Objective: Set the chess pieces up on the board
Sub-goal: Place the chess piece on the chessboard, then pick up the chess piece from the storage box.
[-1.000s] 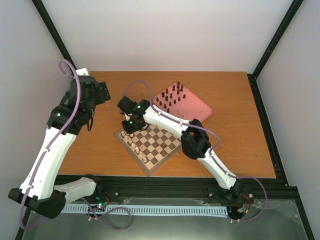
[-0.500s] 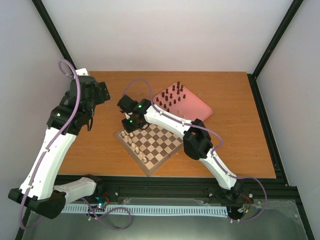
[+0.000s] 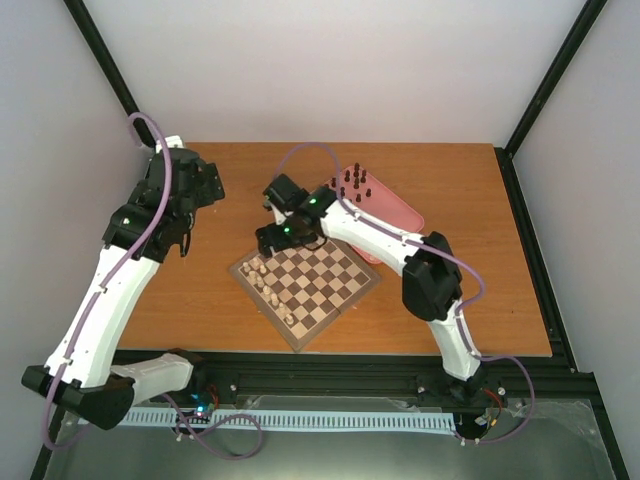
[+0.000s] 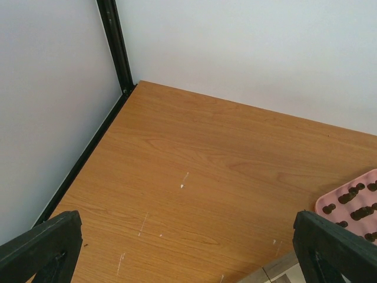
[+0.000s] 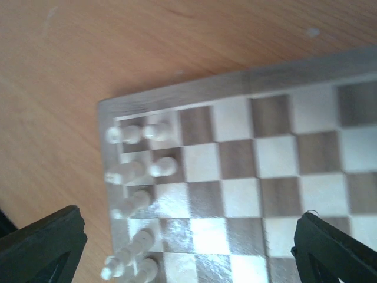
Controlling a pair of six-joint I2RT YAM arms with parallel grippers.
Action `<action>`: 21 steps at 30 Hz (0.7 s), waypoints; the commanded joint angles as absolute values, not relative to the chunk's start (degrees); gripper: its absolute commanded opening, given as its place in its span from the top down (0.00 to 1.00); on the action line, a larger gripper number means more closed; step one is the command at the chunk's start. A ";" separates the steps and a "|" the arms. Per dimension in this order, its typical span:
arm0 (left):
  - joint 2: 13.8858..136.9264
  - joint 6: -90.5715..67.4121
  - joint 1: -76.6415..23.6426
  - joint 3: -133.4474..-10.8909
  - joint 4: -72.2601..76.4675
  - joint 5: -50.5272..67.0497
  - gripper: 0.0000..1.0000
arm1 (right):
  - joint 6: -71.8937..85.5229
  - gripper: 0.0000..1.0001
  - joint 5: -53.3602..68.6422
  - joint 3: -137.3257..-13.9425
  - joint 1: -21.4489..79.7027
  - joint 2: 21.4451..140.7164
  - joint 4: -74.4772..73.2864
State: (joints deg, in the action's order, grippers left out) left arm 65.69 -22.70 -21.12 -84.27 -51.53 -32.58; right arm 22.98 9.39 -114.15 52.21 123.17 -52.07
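Top view: board (image 3: 312,285) sits turned like a diamond on the wooden table (image 3: 480,260), near the front edge, centre. Cream pieces (image 3: 266,281) stand in a short double row along the board's left edge. Pink tray (image 3: 398,208) lies just behind and right of the board, with dark pieces (image 3: 352,181) upright on its far end. Right arm reaches across from the right and the right gripper (image 3: 268,240) hangs over the board's far left corner, right above the top of the cream row. Can't tell how its jaws stand from here. Left gripper (image 3: 200,187) is up over the table's far left part, well apart from board and tray

Left wrist view: both fingers sit in the bottom corners, spread wide, nothing between them but bare table. A tray corner with dark pieces shows at the right edge, and a sliver of the board at the bottom right

Right wrist view: blurry. Fingers (image 5: 41,242) are at the bottom corners, wide apart, holding nothing. The board corner fills the frame. The cream pieces stand in the two outer files by that corner, between the fingers but nearer the picture-left one, touching neither. The rest of the visible squares are bare
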 commanded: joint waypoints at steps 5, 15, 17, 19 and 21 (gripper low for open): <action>68.10 -21.41 -21.53 -88.05 -52.57 -32.08 0.00 | 23.87 0.00 -0.49 -104.07 43.80 112.16 -51.50; 70.50 -20.89 -21.53 -89.25 -51.28 -30.24 0.00 | 24.43 0.19 -9.40 -88.60 32.02 104.96 -54.63; 70.81 -20.59 -21.54 -89.31 -51.10 -30.02 0.00 | 24.08 0.25 -9.68 -87.17 30.49 105.22 -54.30; 71.29 -20.43 -21.53 -89.37 -50.91 -29.79 0.00 | 23.74 0.31 -9.18 -86.49 29.21 105.88 -53.99; 71.76 -20.38 -21.53 -89.49 -50.74 -29.63 0.00 | 23.61 0.39 -8.72 -86.22 28.20 106.63 -53.65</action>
